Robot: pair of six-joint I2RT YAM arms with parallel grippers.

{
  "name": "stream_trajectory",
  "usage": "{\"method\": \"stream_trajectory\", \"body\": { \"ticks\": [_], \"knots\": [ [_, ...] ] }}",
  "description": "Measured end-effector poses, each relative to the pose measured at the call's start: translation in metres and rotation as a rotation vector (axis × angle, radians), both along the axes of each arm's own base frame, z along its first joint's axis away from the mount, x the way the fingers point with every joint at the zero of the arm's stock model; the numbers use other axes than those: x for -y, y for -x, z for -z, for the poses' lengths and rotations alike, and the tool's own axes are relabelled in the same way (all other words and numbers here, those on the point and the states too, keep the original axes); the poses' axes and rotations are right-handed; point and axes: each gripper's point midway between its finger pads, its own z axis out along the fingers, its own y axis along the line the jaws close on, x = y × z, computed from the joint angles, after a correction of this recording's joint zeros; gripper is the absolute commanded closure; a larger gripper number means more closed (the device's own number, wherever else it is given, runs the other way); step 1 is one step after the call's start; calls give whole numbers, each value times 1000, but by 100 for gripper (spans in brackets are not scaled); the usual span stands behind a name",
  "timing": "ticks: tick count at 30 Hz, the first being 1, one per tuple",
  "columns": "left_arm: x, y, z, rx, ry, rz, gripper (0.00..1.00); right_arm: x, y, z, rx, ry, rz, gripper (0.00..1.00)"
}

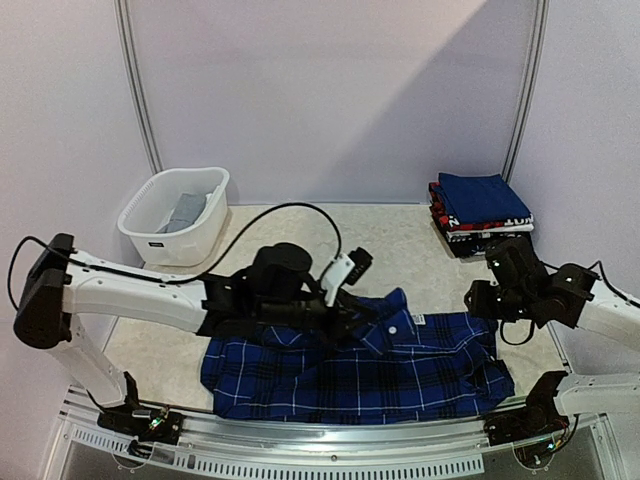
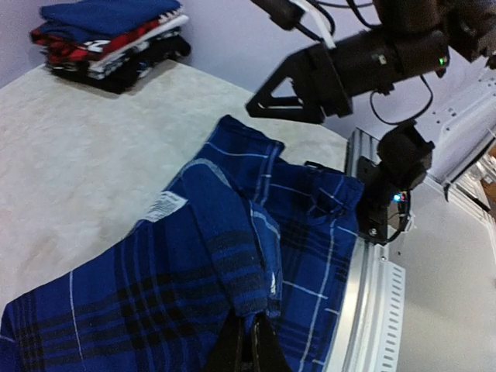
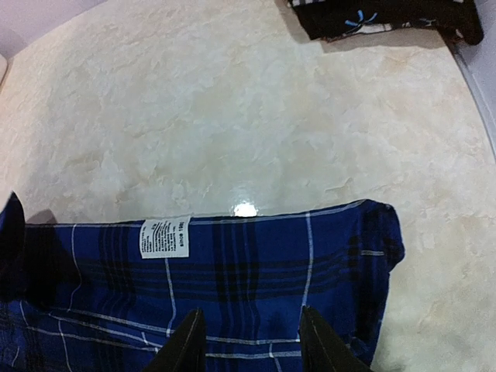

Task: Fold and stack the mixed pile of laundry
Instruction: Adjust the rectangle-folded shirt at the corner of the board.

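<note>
Plaid shirt: spread flat, dark blue with thin light lines, below both sets of fingers; one part is lifted into a ridge that runs up to the left fingers
Left gripper: shut tight on a fold of the plaid shirt; cloth is bunched right at the fingertips
Right gripper: jaws held part open well above the shirt's right end; nothing is gripped; the white care label lies ahead and to the left of its fingers
Risk, slip: only a thin pinch is held on the left; if it is pulled fast, the fold may be dragged out of the fingers, or the whole shirt shifted askew
Risk, uneven fold: with the right end ungripped, the cloth may be bunched rather than laid over straight
Risk, edge: the metal rail is near the left fingers; a hem may be snagged on it or dropped over it
Table: pale, mottled, stone-like and smooth; little drag on cloth is to be expected
Folded stack: well beyond the right fingers
White basket: well beyond the left fingers; a grey garment is seen inside
Room: plain lilac walls, with straight metal posts behind
</note>
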Motion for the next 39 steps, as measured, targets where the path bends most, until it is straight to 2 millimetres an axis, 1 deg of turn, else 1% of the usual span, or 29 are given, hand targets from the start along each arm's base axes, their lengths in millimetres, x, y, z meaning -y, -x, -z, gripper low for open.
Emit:
{"method": "stream_trajectory", "body": {
  "ticks": [1,2,3,4,5,6,7,9,12,14,16,18,20,22,24,26,27,28,29,32,35,37,39],
  "knots": [
    [11,6,3,-6,2,29,89,4,1,-4,15,0,9,58],
    [26,15,9,-18,-2,70,81,8,3,-11,36,-7,20,57],
    [35,21,14,-24,-6,98,66,10,4,-15,50,-13,26,57],
    [45,29,22,-35,-15,131,48,13,6,-20,68,-26,32,57],
    [52,36,30,-44,-25,159,37,15,7,-24,81,-36,36,56],
    [56,42,37,-51,-38,182,30,16,8,-29,97,-51,38,56],
    [58,47,44,-59,-49,193,26,17,9,-33,112,-64,42,55],
    [57,52,51,-68,-67,202,22,18,11,-38,128,-81,46,53],
    [52,49,47,-47,-68,182,17,17,12,-39,127,-92,40,49],
    [44,45,40,-22,-70,152,14,15,12,-37,117,-94,31,47],
    [32,40,29,9,-68,111,13,9,13,-30,92,-101,12,44],
    [15,33,15,44,-66,51,16,0,15,-21,59,-120,-23,40],
    [-7,21,-2,85,-57,-38,20,-12,19,-9,15,-151,-78,39],
    [-30,9,-16,108,-43,-124,25,-26,24,1,-34,-189,-136,39],
    [-53,-7,-19,110,-41,-209,30,-41,29,11,-86,-229,-188,39],
    [-79,-27,-10,94,-56,-306,41,-56,36,26,-154,-278,-236,39],
    [-96,-40,1,80,-78,-360,47,-62,40,35,-187,-293,-253,39],
    [-107,-49,10,61,-96,-402,51,-67,45,42,-222,-309,-272,39],
    [-120,-58,23,43,-120,-446,53,-72,51,49,-259,-320,-289,39],
    [-152,-74,61,-21,-186,-536,58,-83,63,65,-339,-337,-328,39],
    [-167,-80,89,-72,-229,-578,61,-91,72,77,-399,-354,-352,39],
    [-169,-81,103,-101,-243,-583,62,-94,78,86,-439,-356,-363,39],
    [-170,-84,111,-122,-247,-589,63,-97,84,92,-473,-353,-373,39]
  ]
}}
